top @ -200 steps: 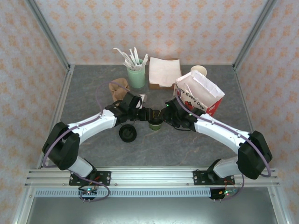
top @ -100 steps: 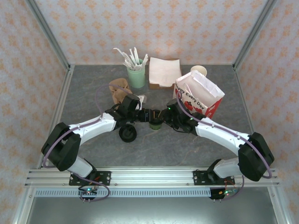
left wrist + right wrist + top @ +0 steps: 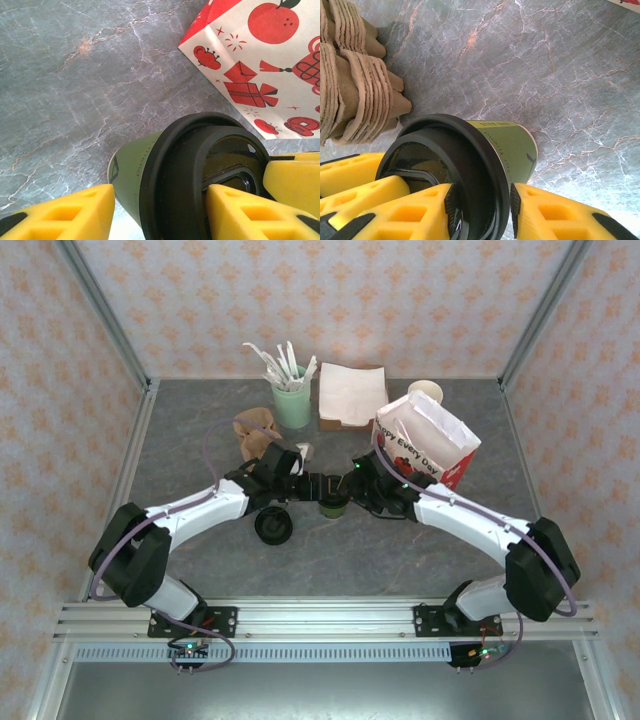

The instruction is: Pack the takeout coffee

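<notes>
The takeout coffee (image 3: 333, 504) tight in the right gripper (image 3: 481, 200); the left gripper (image 3: 160, 200) astride it, its hold perhaps loose, unclear.

The takeout coffee (image 3: 333, 504) is 1 small dark green paper cup with faint dark print on its wall, closed by a round black lid. It stands upright near the middle of the grey marbled table (image 3: 400, 560), close to the red-and-white paper bag (image 3: 425, 445).
</notes>
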Controlling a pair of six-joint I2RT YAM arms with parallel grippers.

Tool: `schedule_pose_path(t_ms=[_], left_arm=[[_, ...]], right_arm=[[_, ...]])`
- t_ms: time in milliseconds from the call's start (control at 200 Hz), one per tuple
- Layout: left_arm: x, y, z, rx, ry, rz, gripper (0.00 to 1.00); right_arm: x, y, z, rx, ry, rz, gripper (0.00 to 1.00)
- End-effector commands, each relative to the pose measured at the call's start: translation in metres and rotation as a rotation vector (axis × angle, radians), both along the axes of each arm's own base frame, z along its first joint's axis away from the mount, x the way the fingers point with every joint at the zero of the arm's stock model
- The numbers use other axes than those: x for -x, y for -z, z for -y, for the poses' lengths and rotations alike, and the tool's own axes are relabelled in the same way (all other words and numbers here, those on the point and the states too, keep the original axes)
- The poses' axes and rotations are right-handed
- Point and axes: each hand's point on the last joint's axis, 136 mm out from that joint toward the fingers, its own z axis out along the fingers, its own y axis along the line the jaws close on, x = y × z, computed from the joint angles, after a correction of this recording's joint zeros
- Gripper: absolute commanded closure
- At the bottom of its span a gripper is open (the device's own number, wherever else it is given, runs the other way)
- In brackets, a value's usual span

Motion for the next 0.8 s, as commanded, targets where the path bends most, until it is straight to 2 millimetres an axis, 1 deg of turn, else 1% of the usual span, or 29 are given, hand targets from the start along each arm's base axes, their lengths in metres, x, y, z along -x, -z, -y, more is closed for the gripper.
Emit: schedule_pose_path(t_ms=[0, 225, 345, 415, 510, 586, 646, 696, 796], left_arm=[[0.009, -0.012, -0.008, -0.040, -0.007, -0.018, 0.48], [0.003, -0.044, -0.020, -0.037, -0.053, 0.041, 0.45], [-0.002, -0.062, -0.037, -0.054, -0.111, 0.076, 0.45], [-0.006, -0.078, -0.056, -0.049, -0.195, 0.102, 0.45], [-0.010, -0.101, -0.090, -0.078, -0.309, 0.163, 0.44], [-0.013, -0.113, -0.119, -0.106, -0.406, 0.202, 0.42], [-0.015, -0.115, -0.140, -0.107, -0.479, 0.203, 0.41], [-0.018, -0.113, -0.156, -0.101, -0.534, 0.192, 0.41], [-0.028, -0.101, -0.178, -0.073, -0.600, 0.152, 0.41]], right_arm=[[0.000, 0.003, 0.006, 0.063, -0.004, -0.019, 0.62], [-0.003, 0.003, 0.001, 0.052, -0.009, -0.021, 0.58], [-0.005, 0.000, -0.004, 0.038, -0.017, -0.023, 0.58], [-0.005, -0.008, -0.009, 0.014, -0.033, -0.024, 0.56], [-0.006, -0.031, -0.017, -0.012, -0.066, -0.003, 0.53], [-0.008, -0.048, -0.018, -0.014, -0.080, 0.017, 0.52], [-0.009, -0.060, -0.017, -0.009, -0.086, 0.034, 0.52], [-0.010, -0.068, -0.017, -0.012, -0.087, 0.049, 0.51], [-0.012, -0.079, -0.018, -0.023, -0.086, 0.072, 0.51]])
